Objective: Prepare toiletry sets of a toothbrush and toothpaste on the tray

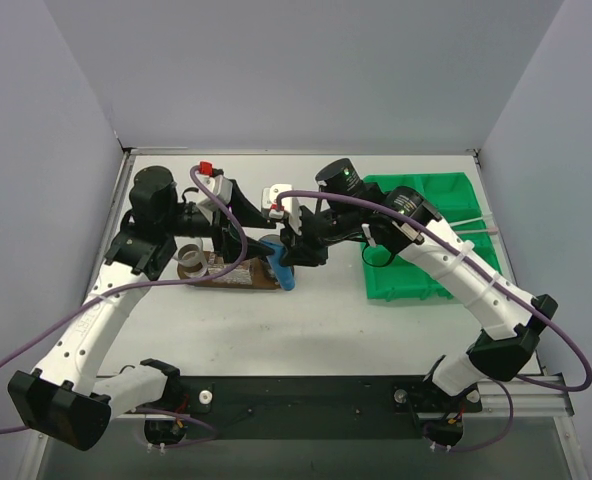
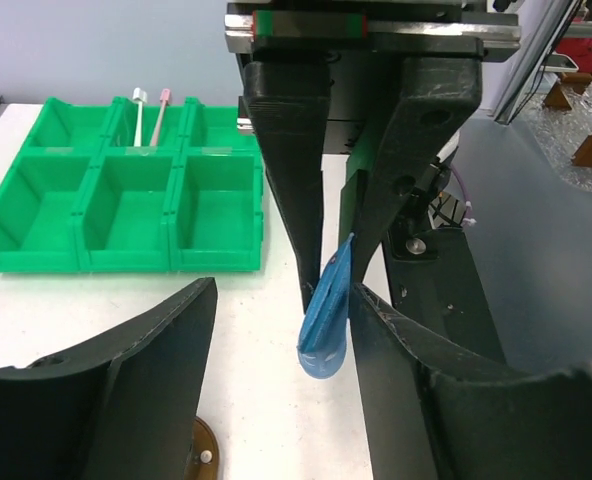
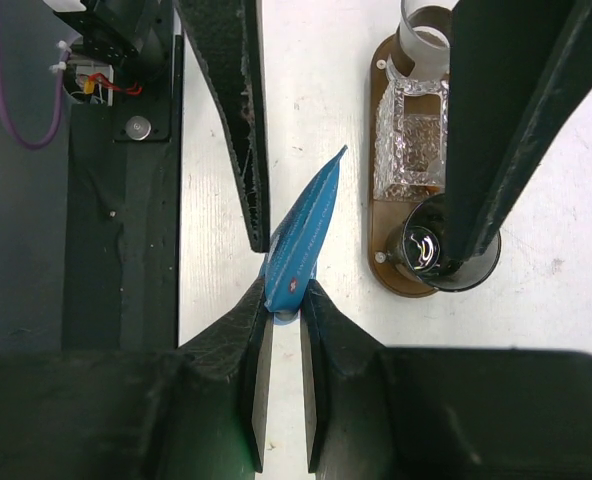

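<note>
Top view: high overhead, whole scene. Wrist views: close, facing each other, sharing toothpaste [image 2: 324, 325].

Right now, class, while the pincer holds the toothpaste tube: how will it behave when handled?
Probably light: the toothpaste juts unsagging from the right pincer, gripped at one end. Its flat, tapering body likely squashes if squeezed. Its smooth skin may slip.
</note>
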Tool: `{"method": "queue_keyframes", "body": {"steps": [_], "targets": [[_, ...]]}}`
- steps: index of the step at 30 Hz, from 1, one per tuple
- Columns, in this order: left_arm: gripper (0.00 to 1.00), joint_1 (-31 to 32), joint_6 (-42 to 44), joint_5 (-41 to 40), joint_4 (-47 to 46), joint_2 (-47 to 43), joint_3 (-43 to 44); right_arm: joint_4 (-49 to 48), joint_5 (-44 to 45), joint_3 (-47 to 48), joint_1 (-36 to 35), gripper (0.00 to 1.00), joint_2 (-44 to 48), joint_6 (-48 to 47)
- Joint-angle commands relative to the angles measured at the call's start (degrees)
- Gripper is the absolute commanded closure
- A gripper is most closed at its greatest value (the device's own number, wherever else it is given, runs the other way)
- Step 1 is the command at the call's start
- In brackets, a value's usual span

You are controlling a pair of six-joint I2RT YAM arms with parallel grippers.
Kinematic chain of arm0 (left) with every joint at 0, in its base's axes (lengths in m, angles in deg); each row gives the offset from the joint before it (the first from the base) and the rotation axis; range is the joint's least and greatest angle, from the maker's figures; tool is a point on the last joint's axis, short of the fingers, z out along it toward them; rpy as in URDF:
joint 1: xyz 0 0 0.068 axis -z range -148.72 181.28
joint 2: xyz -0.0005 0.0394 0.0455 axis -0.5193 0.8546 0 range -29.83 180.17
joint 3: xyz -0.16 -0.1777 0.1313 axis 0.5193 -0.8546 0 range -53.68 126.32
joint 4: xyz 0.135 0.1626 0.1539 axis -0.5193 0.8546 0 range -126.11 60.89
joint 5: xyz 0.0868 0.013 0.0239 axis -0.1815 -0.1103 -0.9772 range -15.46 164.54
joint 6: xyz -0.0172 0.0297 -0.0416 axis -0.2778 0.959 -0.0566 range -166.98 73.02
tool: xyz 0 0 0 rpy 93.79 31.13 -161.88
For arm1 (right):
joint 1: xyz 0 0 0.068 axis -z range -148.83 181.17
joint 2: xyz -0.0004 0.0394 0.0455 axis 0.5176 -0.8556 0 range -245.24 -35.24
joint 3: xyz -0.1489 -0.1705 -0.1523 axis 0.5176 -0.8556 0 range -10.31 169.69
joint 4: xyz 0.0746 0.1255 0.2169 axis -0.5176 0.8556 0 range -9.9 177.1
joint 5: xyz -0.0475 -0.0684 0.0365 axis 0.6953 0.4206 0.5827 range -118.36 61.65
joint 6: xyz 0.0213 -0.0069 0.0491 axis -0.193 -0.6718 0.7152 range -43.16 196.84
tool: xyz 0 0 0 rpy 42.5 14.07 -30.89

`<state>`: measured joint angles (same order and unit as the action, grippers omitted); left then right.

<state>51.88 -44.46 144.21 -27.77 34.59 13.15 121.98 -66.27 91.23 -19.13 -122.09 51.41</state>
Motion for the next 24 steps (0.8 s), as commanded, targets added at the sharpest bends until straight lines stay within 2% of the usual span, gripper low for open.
{"method": "queue_keyframes", "body": {"steps": [1, 6, 13, 21, 23, 24], "targets": [[0.35, 0.9, -1.8, 3.1, -3.9, -1.5, -0.7, -0.5, -0.9, 2.5, -0.3, 1.00, 0.5, -1.1], [0.37, 1.1, -1.6, 3.5, -2.9, -2.4, -1.3, -0.5, 0.7, 2.9, -0.3, 1.00, 0.5, -1.4], [0.54, 1.1, -0.8, 3.4, -1.9, -3.7, -2.3, -0.5, 1.2, 3.3, -0.3, 1.00, 0.4, -1.4], [0.56, 1.6, -0.6, 3.3, -1.8, -2.3, -2.2, -0.5, 1.2, 3.5, -0.3, 1.00, 0.5, -1.1], [0.59, 1.9, -0.8, 3.3, -1.8, -2.0, -2.1, -0.6, 1.3, 3.4, -0.3, 1.00, 0.5, -1.1], [0.65, 2.1, -0.8, 3.3, -1.9, -1.9, -2.0, -0.6, 1.3, 3.5, -0.3, 1.00, 0.5, -1.1]]}}
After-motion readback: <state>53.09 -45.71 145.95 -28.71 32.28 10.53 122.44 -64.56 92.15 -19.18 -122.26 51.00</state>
